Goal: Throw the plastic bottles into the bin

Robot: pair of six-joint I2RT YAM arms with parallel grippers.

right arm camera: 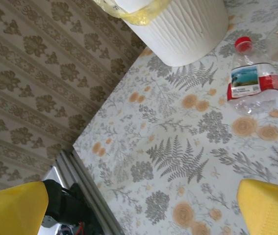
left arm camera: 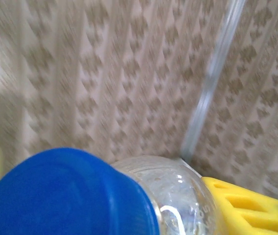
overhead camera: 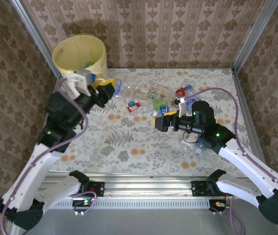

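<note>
Our left gripper [overhead camera: 107,89] grips a blue-capped clear bottle [overhead camera: 117,87] just beside the bin [overhead camera: 63,51]; we should carry it well over the rim before letting go. Our right gripper [overhead camera: 159,121] hangs spread and empty.

1. Left arm [overhead camera: 33,166]: white links, black joints, green light.
2. Right arm [overhead camera: 244,159]: white links, black joints, green light.
3. Fingers [right arm camera: 268,205]: yellow, blocky.
4. Cables [overhead camera: 217,88]: purple, one looped along each arm.
</note>
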